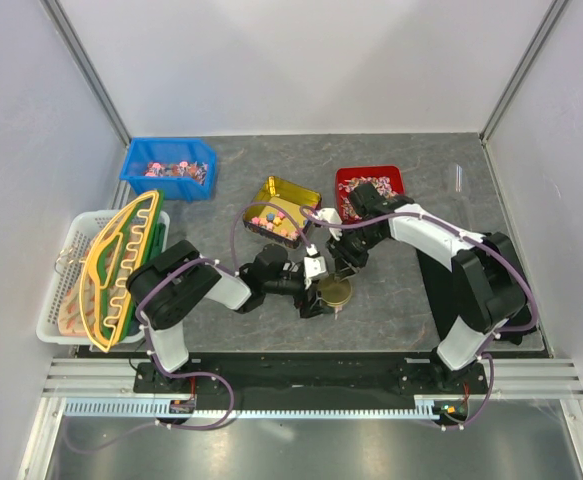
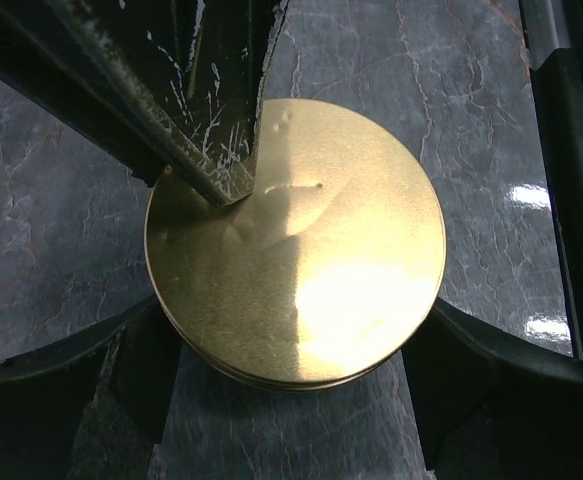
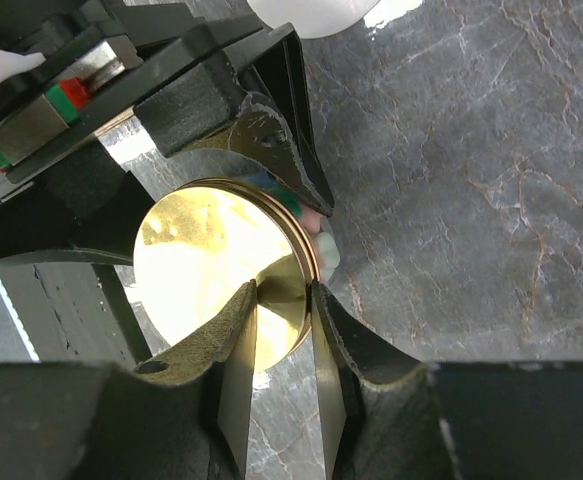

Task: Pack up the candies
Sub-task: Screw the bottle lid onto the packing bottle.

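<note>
Overhead view; two wrist close-ups above tin [image 2: 296, 240]

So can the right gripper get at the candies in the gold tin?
Probably not: the lid covers the gold tin, only a sliver of candies shows at its rim, and the left gripper clasps its sides. The right gripper sits over the lid.

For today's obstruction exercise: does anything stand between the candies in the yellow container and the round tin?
Yes: a gold lid lies over the round tin, and the right fingers rest on that lid.
</note>
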